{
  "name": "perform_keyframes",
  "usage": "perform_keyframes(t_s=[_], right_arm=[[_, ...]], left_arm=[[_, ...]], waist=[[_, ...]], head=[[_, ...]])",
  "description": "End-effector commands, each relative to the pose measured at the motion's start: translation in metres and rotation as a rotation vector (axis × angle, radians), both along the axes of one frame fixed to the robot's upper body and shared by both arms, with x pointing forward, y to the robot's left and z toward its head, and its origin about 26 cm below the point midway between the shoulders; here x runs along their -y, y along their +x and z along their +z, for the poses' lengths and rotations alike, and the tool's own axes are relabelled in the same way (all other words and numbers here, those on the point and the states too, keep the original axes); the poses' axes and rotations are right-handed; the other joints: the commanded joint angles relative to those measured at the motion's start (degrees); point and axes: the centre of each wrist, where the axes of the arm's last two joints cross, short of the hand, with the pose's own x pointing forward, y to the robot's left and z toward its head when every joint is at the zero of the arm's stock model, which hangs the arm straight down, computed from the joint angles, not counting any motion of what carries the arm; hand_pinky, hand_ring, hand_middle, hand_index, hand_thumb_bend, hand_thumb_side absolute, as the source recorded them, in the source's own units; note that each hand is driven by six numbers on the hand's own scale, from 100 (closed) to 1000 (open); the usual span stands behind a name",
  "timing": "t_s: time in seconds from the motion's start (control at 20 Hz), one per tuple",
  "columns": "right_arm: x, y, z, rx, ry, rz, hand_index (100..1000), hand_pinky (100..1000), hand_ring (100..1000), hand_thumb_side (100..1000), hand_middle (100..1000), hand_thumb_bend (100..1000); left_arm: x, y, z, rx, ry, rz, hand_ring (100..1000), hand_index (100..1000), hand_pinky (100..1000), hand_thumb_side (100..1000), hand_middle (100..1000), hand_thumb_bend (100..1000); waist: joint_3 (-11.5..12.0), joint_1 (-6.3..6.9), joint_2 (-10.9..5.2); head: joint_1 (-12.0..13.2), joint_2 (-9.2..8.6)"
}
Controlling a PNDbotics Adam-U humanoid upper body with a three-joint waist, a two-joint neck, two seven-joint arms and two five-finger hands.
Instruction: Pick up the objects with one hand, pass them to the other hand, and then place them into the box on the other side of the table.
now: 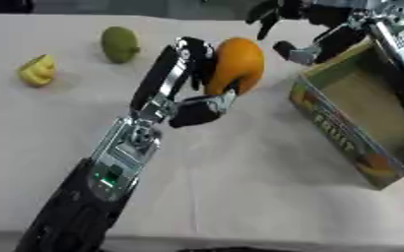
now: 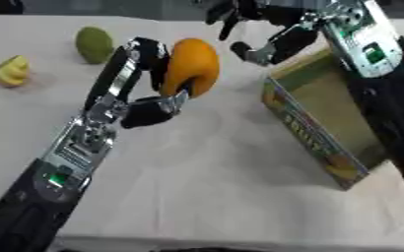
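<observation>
Left eye view: left hand (image 1: 184,83) grasping orange fruit (image 1: 236,65), lifted off table, long axis upright. Right hand (image 1: 305,29) up-right of it, apart.

Right eye view: right hand fingers released, seemingly (blurred). Box (image 2: 322,142) beneath right arm.

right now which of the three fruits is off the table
The orange fruit: the left hand holds it in curled fingers, raised toward the right hand. The green fruit and the yellow fruit lie on the table.
</observation>
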Motion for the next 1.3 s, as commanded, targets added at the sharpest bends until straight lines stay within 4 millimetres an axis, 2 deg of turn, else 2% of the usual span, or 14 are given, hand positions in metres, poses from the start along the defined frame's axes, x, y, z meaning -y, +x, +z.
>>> perform_keyframes(t_s=[0.05,0.25,0.7,1.0,1.3], right_arm=[[0.003,-0.002,0.014,0.111,-0.11,0.067,942,967,778,102,881,127],[0.003,0.002,0.005,0.13,-0.147,0.068,947,972,788,124,885,138],[0.001,0.007,-0.009,0.124,-0.19,0.086,947,975,790,125,884,100],[0.005,0.005,-0.001,0.133,-0.188,0.085,949,975,792,142,883,100],[0.015,-0.001,0.02,0.171,-0.171,0.078,952,975,794,155,886,105]], left_arm=[[0.007,0.0,0.01,0.035,-0.016,-0.017,338,420,284,145,333,100],[0.012,-0.001,0.013,0.051,-0.022,-0.032,339,420,285,143,334,100],[0.014,0.002,0.015,0.065,-0.026,-0.013,339,420,283,134,335,100],[0.014,0.009,0.008,0.057,-0.009,0.015,339,421,281,136,336,100],[0.009,0.018,-0.007,0.028,0.011,0.062,339,422,279,141,337,100]], waist=[[0.07,-0.87,-0.32],[0.18,-0.98,-0.32],[0.34,-1.11,-0.19],[0.2,-1.36,-0.17],[-0.17,-1.51,-0.19]], head=[[-0.18,-0.12],[-0.23,-0.12],[-0.22,-0.12],[0.13,-0.12],[0.46,-0.12]])
